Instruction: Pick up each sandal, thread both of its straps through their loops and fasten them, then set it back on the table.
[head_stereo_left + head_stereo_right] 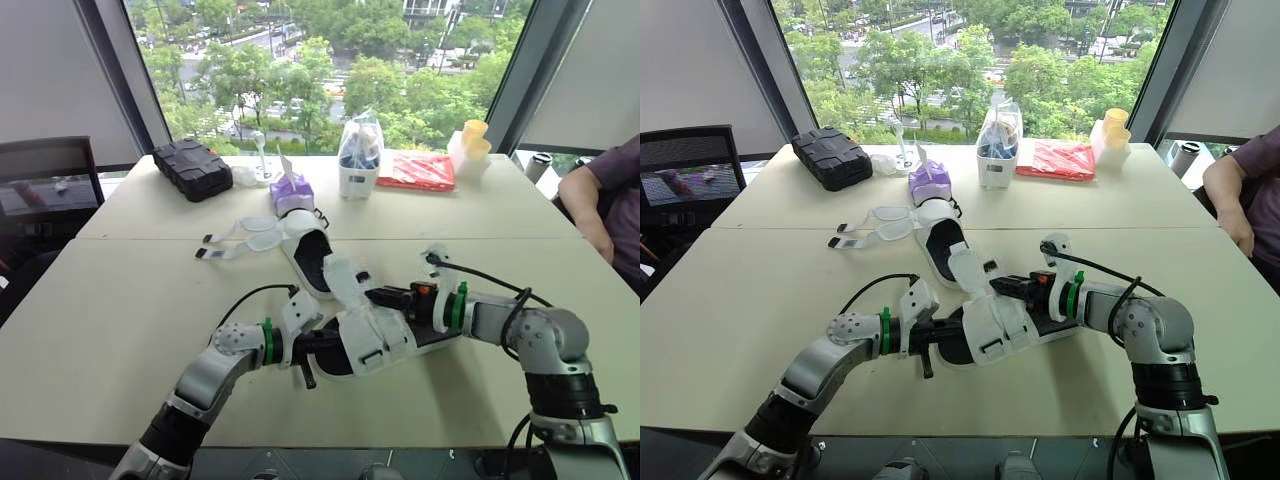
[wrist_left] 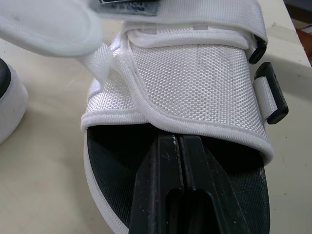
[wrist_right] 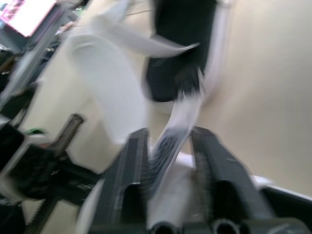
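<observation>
near sandal (image 1: 372, 335): white, black footbed, one strap loose | far sandal (image 1: 308, 258): flat, straps splayed open

an office meeting room: pale conference tables (image 1: 120, 300), big windows (image 1: 330, 60) over treetops, office chair (image 1: 50, 185).

No legible text, label, brand or number anywhere.

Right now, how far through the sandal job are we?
Nothing looks finished. In hand: the near sandal, left gripper shut inside its toe opening, right gripper at a loose strap. Still to do: the far sandal, lying on the table with straps splayed open.
</observation>
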### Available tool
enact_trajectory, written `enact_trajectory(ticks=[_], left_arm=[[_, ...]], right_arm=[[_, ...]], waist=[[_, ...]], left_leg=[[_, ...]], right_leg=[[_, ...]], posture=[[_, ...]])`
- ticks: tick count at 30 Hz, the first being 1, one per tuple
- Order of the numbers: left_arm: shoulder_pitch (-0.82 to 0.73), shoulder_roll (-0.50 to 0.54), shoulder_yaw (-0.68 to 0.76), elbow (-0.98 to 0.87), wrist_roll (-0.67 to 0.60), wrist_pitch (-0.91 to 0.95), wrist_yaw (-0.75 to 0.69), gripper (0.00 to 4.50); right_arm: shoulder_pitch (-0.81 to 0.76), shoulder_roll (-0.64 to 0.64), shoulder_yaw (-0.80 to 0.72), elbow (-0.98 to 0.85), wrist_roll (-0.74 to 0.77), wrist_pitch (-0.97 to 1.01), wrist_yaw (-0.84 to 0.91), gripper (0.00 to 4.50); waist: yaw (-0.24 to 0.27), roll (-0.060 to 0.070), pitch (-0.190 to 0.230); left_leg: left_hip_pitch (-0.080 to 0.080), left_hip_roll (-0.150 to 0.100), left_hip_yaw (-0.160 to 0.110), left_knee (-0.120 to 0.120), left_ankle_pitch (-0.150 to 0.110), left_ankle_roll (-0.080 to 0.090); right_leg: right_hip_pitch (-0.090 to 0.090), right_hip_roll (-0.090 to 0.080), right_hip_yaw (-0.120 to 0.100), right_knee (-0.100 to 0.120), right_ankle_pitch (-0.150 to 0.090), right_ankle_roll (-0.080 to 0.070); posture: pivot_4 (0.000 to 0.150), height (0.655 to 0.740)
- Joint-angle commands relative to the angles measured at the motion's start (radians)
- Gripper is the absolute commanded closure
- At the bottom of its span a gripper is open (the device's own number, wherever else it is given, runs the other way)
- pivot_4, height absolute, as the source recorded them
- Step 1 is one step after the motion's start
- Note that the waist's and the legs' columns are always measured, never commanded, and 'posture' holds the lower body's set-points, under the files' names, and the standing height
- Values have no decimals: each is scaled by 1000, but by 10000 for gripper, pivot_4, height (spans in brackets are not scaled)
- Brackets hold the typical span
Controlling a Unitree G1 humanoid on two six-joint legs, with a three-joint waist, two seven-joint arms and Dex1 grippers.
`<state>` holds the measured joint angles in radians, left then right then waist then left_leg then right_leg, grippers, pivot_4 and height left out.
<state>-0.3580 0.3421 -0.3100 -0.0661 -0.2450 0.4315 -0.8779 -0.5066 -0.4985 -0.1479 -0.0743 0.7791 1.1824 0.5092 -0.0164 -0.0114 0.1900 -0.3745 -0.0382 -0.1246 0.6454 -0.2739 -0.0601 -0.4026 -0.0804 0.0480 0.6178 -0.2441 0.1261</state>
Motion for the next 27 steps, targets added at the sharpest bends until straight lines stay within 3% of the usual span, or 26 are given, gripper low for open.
enact_trajectory(ticks=[1,2,10,18,27], left_arm=[[12,0,-2,-19,3,8,11,45000],[11,1,0,-18,3,8,11,45000],[-17,-3,10,-20,-6,10,10,45000],[-83,-43,4,36,4,-14,13,45000],[-171,-94,1,186,55,-106,13,45000]], right_arm=[[-14,-55,17,-24,-40,-44,37,10739],[-32,-71,24,-20,-55,-65,53,6358],[-175,-225,-59,155,-4,-66,269,6358],[89,-439,50,105,-108,-199,516,6358],[259,-366,43,-179,42,-65,482,6358]], waist=[[0,0,0],[1,0,0],[3,0,0],[4,1,1],[5,1,1]], left_leg=[[0,0,0,0,0,0],[-1,0,0,0,0,0],[-1,0,1,0,0,0],[-3,-1,1,-1,-1,2],[-1,0,3,1,-1,2]], right_leg=[[0,0,0,0,0,0],[-1,0,0,0,0,0],[-1,0,0,0,0,0],[-1,-1,0,-3,-1,2],[0,0,1,-1,0,2]], posture=[[1500,7400],[1500,7400],[1500,7400],[1500,7400],[1500,7400]])
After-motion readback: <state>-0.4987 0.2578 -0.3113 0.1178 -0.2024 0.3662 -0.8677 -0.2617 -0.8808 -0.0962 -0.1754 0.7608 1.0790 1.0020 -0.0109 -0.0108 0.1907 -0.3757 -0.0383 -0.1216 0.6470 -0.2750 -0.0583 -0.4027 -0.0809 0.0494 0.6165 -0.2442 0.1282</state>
